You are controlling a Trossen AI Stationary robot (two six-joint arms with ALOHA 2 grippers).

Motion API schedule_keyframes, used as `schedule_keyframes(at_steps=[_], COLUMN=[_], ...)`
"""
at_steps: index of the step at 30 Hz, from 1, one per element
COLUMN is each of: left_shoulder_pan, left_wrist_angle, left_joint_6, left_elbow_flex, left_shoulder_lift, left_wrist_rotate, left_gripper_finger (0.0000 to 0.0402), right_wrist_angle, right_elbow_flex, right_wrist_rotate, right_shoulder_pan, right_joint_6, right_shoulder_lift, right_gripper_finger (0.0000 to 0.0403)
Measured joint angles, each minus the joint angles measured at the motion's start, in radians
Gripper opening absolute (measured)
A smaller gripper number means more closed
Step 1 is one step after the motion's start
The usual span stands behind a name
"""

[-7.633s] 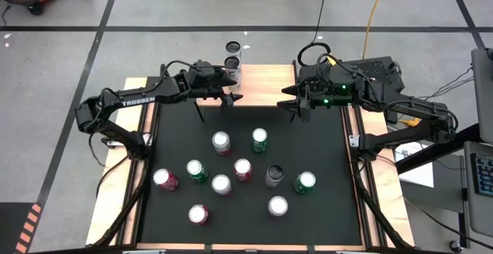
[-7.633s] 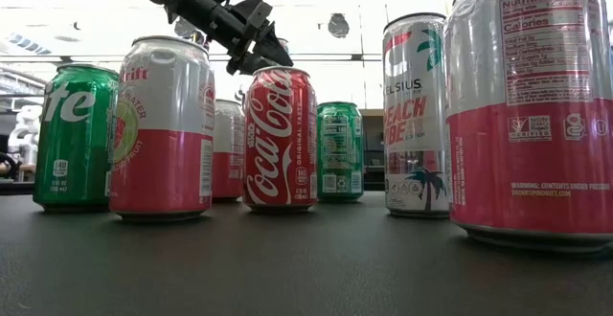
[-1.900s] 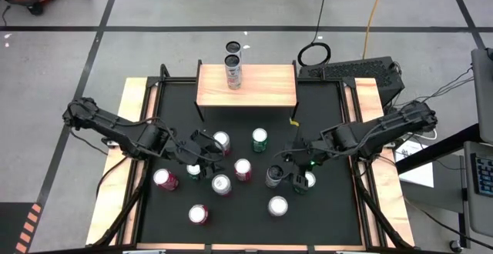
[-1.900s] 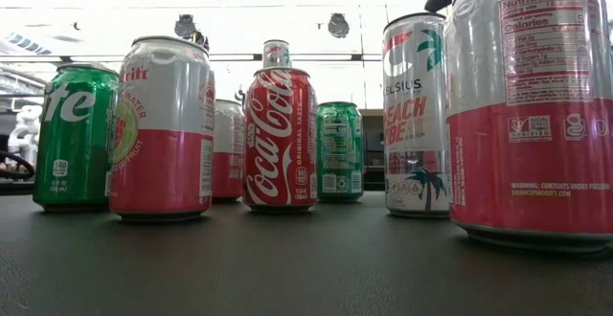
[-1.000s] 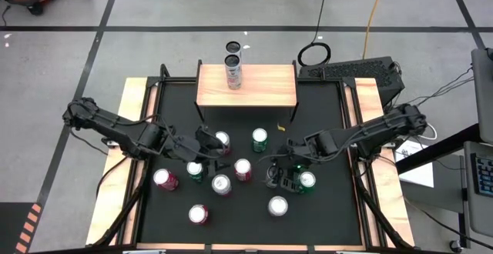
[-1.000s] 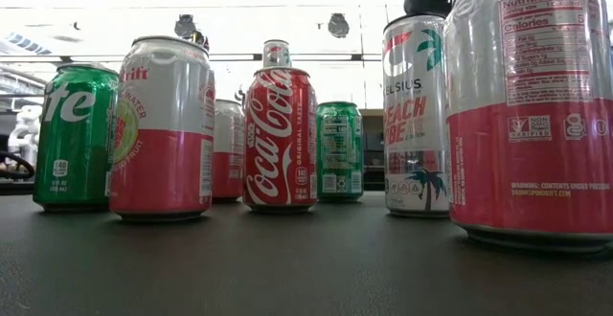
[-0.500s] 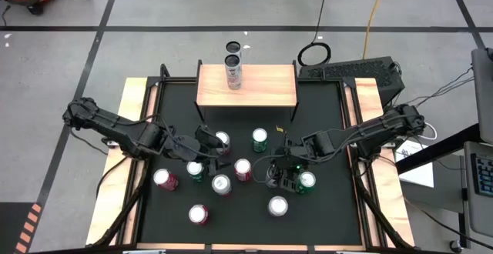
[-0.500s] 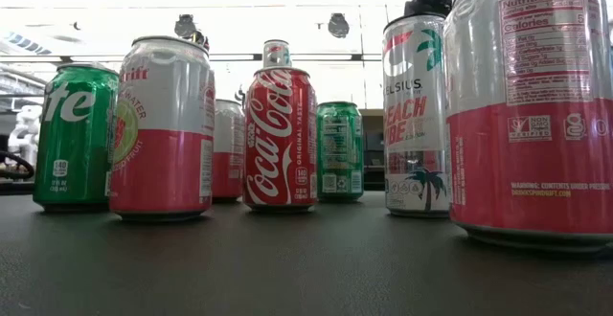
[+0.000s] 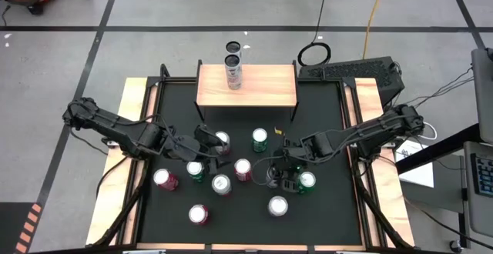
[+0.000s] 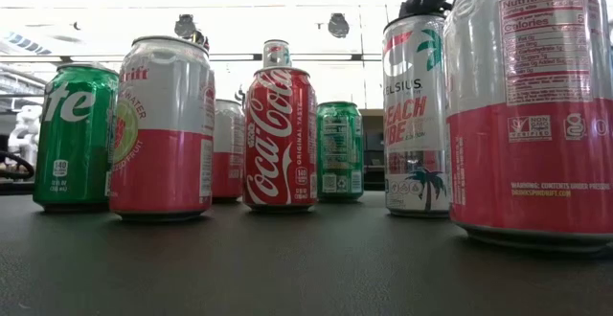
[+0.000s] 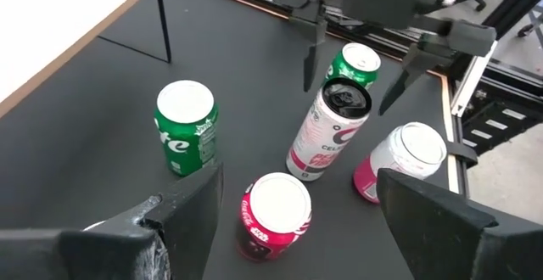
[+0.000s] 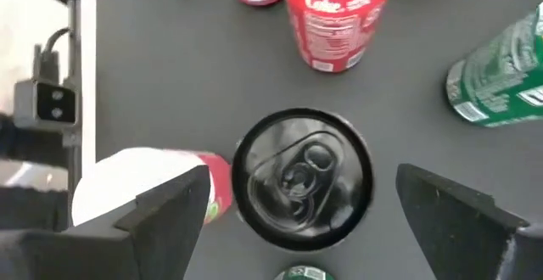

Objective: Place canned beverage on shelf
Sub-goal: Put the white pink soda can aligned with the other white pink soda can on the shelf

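Your right gripper (image 9: 279, 178) hangs directly over the tall black-topped can (image 12: 302, 178), jaws spread wide either side of it, gripping nothing. That can stands upright on the tabletop (image 9: 323, 131), long axis vertical, lid up. Your left gripper (image 9: 218, 152), jaws also open and empty, hovers above the red cola can (image 11: 273, 215). The shelf (image 9: 266, 85) carries two upright cans (image 9: 233, 71).

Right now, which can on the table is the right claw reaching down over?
The tall Celsius can with the dark lid. The right gripper hangs open straight above it, one finger on each side. The other cans have shiny silver tops; this one's top is black.
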Motion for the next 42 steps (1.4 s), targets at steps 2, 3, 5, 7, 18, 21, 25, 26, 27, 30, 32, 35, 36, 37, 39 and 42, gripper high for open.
schedule_keyframes(at_steps=[2,3,5,7,18,21,25,26,27,30,32,35,36,37,39,42], left_shoulder_pan=[0.000,0.000,0.000,0.000,0.000,0.000,0.000,0.000,0.000,0.000,0.000,0.000,0.000,0.000,0.000,0.000], left_wrist_angle=[0.000,0.000,0.000,0.000,0.006,0.006,0.008,0.008,0.007,0.007,0.007,0.007,0.007,0.006,0.006,0.006], left_joint_6=[0.000,0.000,0.000,0.000,-0.017,-0.027,-0.027,-0.027,-0.027,-0.027,-0.026,-0.026,-0.026,-0.026,-0.026,-0.027], left_elbow_flex=[0.000,0.000,0.000,0.000,0.000,0.000,0.000,0.000,0.000,0.000,0.000,0.000,0.000,0.000,0.000,0.000], left_shoulder_lift=[0.000,0.000,0.000,0.000,0.000,0.000,0.000,0.000,0.000,0.000,0.000,0.000,0.000,0.000,0.000,0.000], left_wrist_rotate=[-0.012,-0.017,-0.024,-0.029,-0.032,-0.032,-0.033,-0.036,-0.038,-0.041,-0.042,-0.042,-0.042,-0.043,-0.043,-0.043], left_gripper_finger=[0.0312,0.0312,0.0312,0.0312,0.0312,0.0312,0.0312,0.0312,0.0312,0.0312,0.0312,0.0312,0.0312,0.0312,0.0312,0.0312], right_wrist_angle=[0.000,0.000,-0.001,0.000,0.022,0.027,0.032,0.033,0.034,0.036,0.043,0.050,0.050,0.050,0.050,0.055], right_elbow_flex=[0.000,0.000,0.000,0.000,0.000,0.000,0.000,0.000,0.000,0.000,0.000,0.000,0.000,0.000,0.000,0.000], right_wrist_rotate=[-0.007,-0.007,-0.010,-0.023,-0.035,-0.034,-0.034,-0.034,-0.034,-0.033,-0.033,-0.030,-0.030,-0.030,-0.029,-0.029], right_shoulder_pan=[-0.001,-0.002,-0.004,-0.005,-0.006,-0.006,-0.006,-0.006,-0.006,-0.006,-0.006,-0.006,-0.006,-0.006,-0.006,-0.006], right_joint_6=[-0.027,-0.038,-0.063,-0.089,-0.118,-0.107,-0.099,-0.099,-0.099,-0.100,-0.104,-0.119,-0.122,-0.124,-0.124,-0.120], right_shoulder_lift=[0.006,0.013,0.027,0.041,0.130,0.132,0.127,0.127,0.126,0.126,0.126,0.126,0.126,0.126,0.126,0.126], right_gripper_finger=[0.0357,0.0357,0.0357,0.0357,0.0322,0.0306,0.0294,0.0293,0.0293,0.0293,0.0293,0.0292,0.0292,0.0291,0.0286,0.0272])
